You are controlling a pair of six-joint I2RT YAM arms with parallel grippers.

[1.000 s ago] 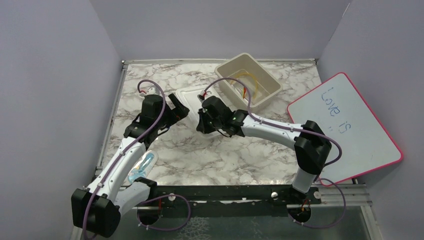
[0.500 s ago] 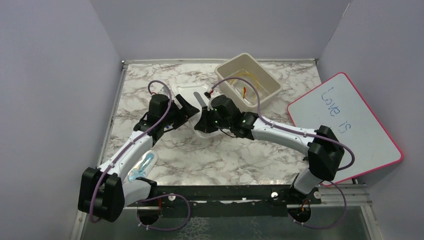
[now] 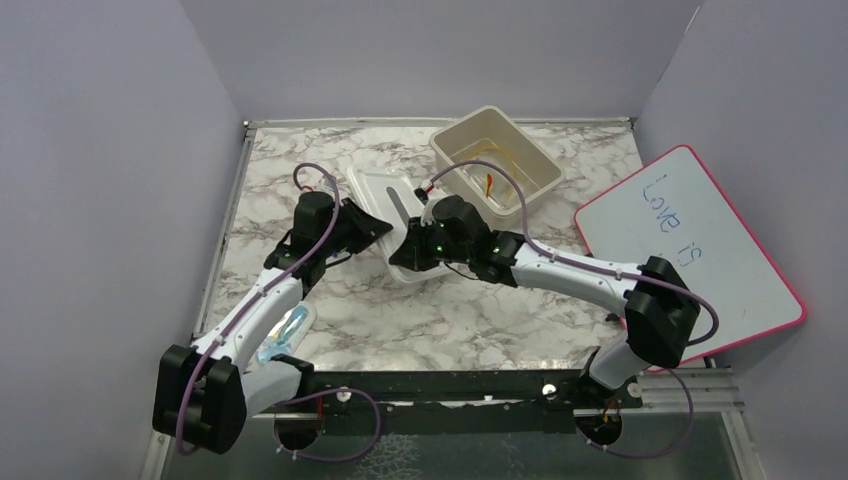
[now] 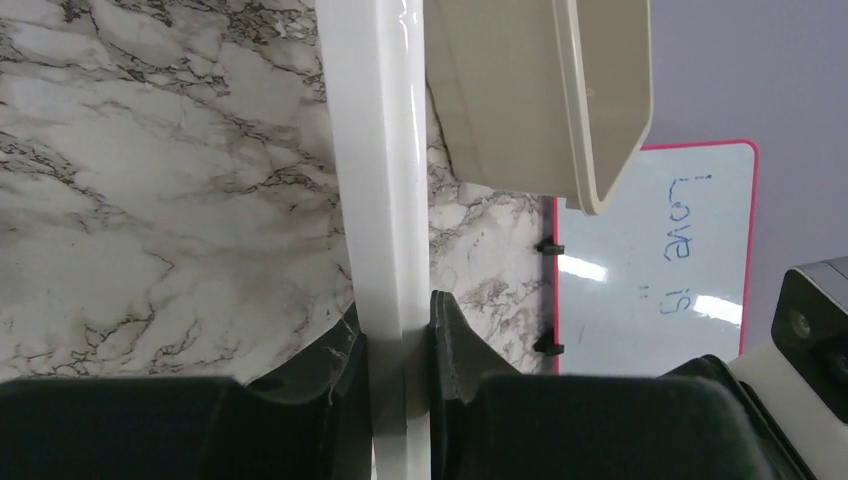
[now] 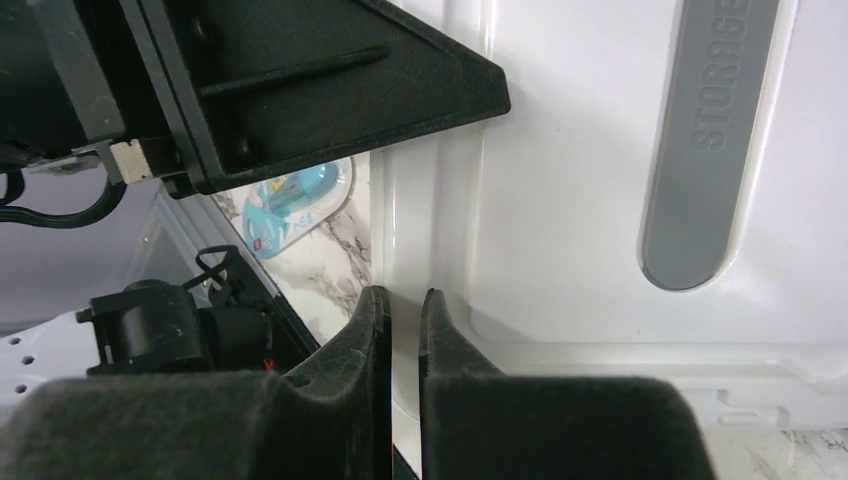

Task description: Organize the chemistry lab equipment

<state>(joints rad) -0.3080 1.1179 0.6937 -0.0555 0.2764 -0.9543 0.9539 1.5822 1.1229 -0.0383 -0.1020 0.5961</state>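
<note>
A white storage lid [image 3: 385,195] with a grey handle strip [image 5: 700,130] is held between both arms over the marble table. My left gripper [image 4: 398,330] is shut on one rim of the lid [image 4: 375,150]. On the same edge of the lid [image 5: 560,150], my right gripper [image 5: 403,310] is shut as well. Behind them stands a beige bin [image 3: 535,150] containing amber tubing [image 3: 490,152] and a red-tipped dropper [image 3: 488,185]. A clear packet [image 3: 283,335] with a blue item lies by the left arm's base.
A pink-edged whiteboard [image 3: 690,250] with blue writing leans at the right side of the table. Purple walls enclose the table at the left, back and right. The black mounting rail [image 3: 450,385] runs along the near edge.
My left gripper moved right to the lid and closed on its rim. The right arm shifted slightly with the lid, which now sits closer to the bin.
</note>
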